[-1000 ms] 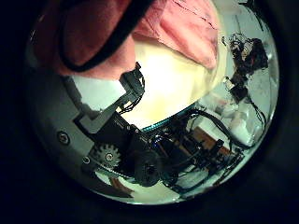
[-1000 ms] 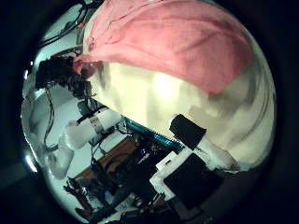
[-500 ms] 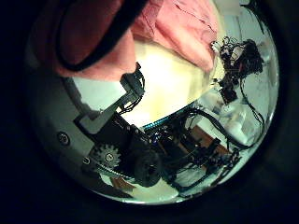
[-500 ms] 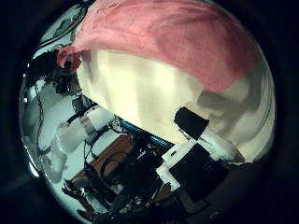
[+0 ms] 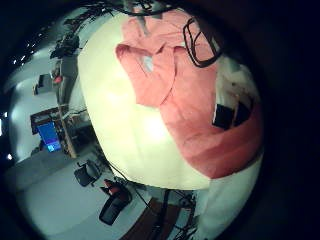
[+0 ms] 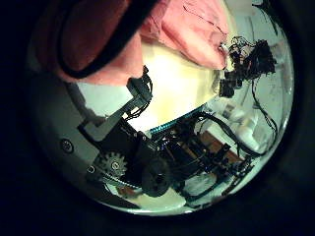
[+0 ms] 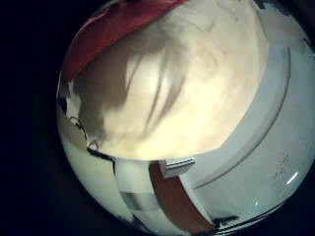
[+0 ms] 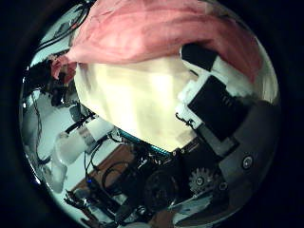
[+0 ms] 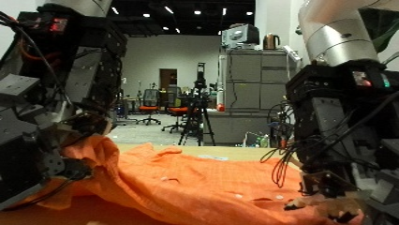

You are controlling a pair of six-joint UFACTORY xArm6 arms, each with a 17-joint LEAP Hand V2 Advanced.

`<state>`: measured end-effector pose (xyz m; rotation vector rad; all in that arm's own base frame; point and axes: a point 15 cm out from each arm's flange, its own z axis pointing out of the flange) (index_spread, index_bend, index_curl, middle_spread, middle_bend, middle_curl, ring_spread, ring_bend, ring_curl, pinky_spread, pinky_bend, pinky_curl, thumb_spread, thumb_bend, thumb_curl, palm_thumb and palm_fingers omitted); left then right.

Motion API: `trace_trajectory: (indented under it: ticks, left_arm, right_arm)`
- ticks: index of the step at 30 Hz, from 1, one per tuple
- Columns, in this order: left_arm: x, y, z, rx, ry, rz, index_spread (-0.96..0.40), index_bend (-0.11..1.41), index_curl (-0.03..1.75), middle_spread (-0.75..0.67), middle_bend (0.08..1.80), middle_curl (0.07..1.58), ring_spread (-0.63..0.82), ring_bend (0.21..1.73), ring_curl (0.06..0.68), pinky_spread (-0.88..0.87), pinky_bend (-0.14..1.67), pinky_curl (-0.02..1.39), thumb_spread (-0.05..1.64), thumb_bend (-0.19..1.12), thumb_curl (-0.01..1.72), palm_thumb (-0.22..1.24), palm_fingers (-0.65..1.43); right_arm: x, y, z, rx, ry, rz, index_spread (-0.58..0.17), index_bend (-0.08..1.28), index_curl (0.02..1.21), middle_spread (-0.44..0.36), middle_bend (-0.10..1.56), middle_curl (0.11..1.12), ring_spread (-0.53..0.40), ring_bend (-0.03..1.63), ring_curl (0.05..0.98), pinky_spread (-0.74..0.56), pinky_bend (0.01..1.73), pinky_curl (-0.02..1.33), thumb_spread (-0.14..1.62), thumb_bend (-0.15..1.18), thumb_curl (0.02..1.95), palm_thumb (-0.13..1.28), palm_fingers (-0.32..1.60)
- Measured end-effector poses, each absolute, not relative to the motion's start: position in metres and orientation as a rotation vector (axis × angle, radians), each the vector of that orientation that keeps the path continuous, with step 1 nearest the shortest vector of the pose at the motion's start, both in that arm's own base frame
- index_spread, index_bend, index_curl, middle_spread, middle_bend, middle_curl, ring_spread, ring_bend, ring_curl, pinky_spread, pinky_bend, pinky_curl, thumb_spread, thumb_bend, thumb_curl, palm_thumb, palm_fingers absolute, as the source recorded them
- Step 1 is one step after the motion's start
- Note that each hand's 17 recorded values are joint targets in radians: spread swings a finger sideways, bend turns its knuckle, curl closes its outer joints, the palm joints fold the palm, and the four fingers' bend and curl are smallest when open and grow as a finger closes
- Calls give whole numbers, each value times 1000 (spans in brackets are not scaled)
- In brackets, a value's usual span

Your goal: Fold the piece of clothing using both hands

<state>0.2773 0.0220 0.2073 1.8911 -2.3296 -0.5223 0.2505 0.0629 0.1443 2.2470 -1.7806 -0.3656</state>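
Two robot hands work opposite ends of an orange garment (image 9: 187,183) spread across a pale table (image 5: 130,130), the cloth taken here as the landmark for everything around it. The left hand (image 9: 56,141) sits at one end of the garment with cloth bunched and lifted against its lower fingers, which appear curled into the fabric (the grip itself is partly hidden behind the hand's own body); its palm views show the material draped close over the palm. The right hand (image 9: 343,155) is down at the garment's opposite edge, dark fingertips resting on the cloth, though whether they pinch it or only press cannot be told from these pictures. With one hand at each end, the arms look set to lift one side and carry it over the other, so the fold appears barely begun: the garment lies mostly flat and rumpled between them. The table beyond the cloth is bare and cream-coloured. Behind the garment stretches an open workshop, with grey metal cabinets (image 9: 256,94), office chairs (image 9: 153,111) and a tripod (image 9: 198,108) under a ceiling of small lights.
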Motion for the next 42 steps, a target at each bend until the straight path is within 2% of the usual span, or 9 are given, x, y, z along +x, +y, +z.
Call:
trace_trajectory:
  ticks: [2,7,11,15,22,33,37,42]
  left_arm:
    - [277,22,210,1892,-2327,-527,-736,357,1277,-460,1083,859,-447,1310,530,-611,1223,565,1050,-22,504,667,1113]
    - [271,24,218,1890,-2312,-544,-739,342,1293,-462,1080,863,-448,1309,530,-611,1222,564,1056,-22,502,654,1115]
    - [267,24,221,1876,-2310,-556,-739,331,1305,-466,1076,866,-448,1307,529,-611,1220,563,1061,-23,502,643,1117]
    - [260,22,231,1851,-2308,-579,-739,323,1315,-469,1069,867,-448,1305,529,-611,1219,563,1064,-21,503,636,1119]
    - [248,19,263,1815,-2322,-593,-737,319,1327,-479,1058,866,-449,1300,529,-610,1219,561,1067,-22,500,624,1126]
    - [213,20,312,1707,-2295,-675,-734,309,1338,-480,1056,865,-453,1293,528,-607,1219,556,1077,-18,494,606,1139]
    - [219,21,321,1715,-2307,-668,-733,308,1342,-480,1056,864,-453,1292,528,-610,1220,554,1081,-20,493,609,1139]
    - [244,23,315,1722,-2311,-682,-731,303,1344,-480,1056,864,-453,1293,528,-604,1221,554,1079,-19,495,613,1138]
  right_arm:
    - [257,64,149,2271,-1805,-333,-390,368,438,-217,610,572,-285,889,497,-431,696,422,954,-7,402,949,1313]
    - [277,60,166,2326,-1897,-236,-420,663,600,-246,854,708,-291,1040,585,-425,944,551,982,-16,407,963,1303]
    - [290,50,182,2346,-1977,-169,-399,859,713,-245,999,790,-286,1141,647,-385,1091,640,1039,-10,408,969,1231]
    - [295,44,200,2363,-2031,-113,-366,972,788,-239,1099,847,-279,1219,696,-343,1187,709,1105,-5,417,998,1157]
    - [278,39,231,2359,-2045,-106,-323,1052,852,-223,1172,894,-267,1287,747,-298,1254,783,1158,-6,437,1031,1096]
    - [241,37,288,2358,-2032,-126,-293,1088,885,-210,1206,923,-251,1315,785,-255,1263,850,1167,-8,462,1064,1069]
    - [246,38,305,2371,-2054,-98,-286,1093,889,-207,1212,930,-249,1314,794,-250,1256,869,1161,-11,469,1064,1065]
    - [267,40,305,2365,-2056,-104,-280,1095,891,-205,1213,935,-248,1310,803,-248,1250,891,1158,-9,478,1072,1064]
